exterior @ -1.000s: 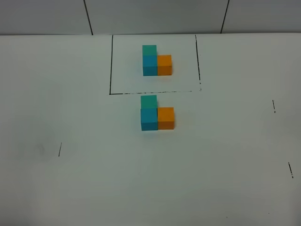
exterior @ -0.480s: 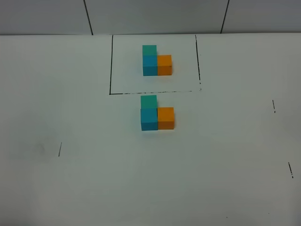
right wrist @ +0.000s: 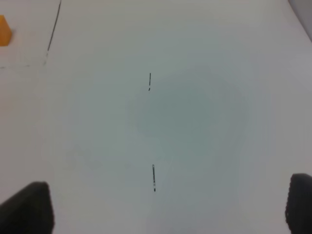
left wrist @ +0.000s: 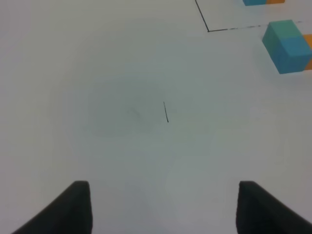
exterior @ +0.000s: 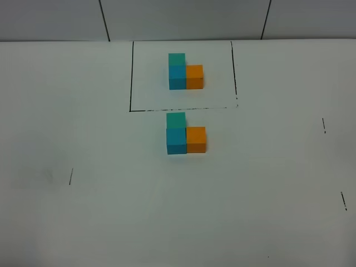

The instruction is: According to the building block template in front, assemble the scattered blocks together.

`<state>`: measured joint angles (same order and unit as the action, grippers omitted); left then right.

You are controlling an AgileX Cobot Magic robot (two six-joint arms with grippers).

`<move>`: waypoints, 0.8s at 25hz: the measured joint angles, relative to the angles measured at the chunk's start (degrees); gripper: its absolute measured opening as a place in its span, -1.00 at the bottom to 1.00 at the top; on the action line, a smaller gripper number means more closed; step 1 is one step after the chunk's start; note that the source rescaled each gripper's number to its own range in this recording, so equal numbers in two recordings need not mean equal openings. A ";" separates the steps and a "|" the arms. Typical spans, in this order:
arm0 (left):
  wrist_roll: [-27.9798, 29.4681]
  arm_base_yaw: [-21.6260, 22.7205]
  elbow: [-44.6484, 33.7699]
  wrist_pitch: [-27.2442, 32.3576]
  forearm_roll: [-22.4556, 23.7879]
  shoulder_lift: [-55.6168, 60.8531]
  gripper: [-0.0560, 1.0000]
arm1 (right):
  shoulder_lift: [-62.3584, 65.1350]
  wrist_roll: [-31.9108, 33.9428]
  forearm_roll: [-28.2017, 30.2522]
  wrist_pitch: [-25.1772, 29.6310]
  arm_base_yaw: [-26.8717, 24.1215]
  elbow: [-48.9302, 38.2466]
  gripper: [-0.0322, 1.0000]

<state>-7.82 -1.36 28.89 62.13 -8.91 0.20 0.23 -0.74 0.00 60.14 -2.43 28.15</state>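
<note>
Nothing has moved since the earlier frames: the assembled trio sits exactly where it was, just in front of the black frame [exterior: 130,78], with no arm in the high view. Inside that frame the building block template [exterior: 185,72] shows teal behind blue, with orange on blue's right. The scattered blocks copy it: the teal-green cube [exterior: 176,119] touches the far face of the blue cube [exterior: 176,141], and the orange cube [exterior: 196,139] presses against blue's right side. The build looks finished to me. The left gripper [left wrist: 163,207] hovers over bare table [exterior: 83,222] well to the left of the trio, jaws partly open and holding nothing; the right gripper [right wrist: 168,207] hangs well to its right, spread wide and empty. The remaining risk, as I judge it, is any further approach: a wide-open finger sweeping low near the trio could nudge the orange cube off blue or twist the teal one, breaking the L.
</note>
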 joint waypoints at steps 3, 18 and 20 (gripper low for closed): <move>0.00 0.00 0.00 0.00 0.00 0.00 -0.22 | 0.00 0.00 0.00 0.00 1.98 0.00 0.81; 0.00 0.00 0.00 0.00 0.00 0.00 -0.22 | 0.00 0.37 0.00 0.00 -0.21 0.00 0.75; 0.00 0.00 0.00 0.00 0.00 0.00 -0.22 | 0.00 0.38 0.00 0.00 -0.21 0.00 0.73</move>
<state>-7.82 -1.36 28.89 62.13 -8.91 0.20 0.23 -0.36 0.00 60.14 -2.63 28.15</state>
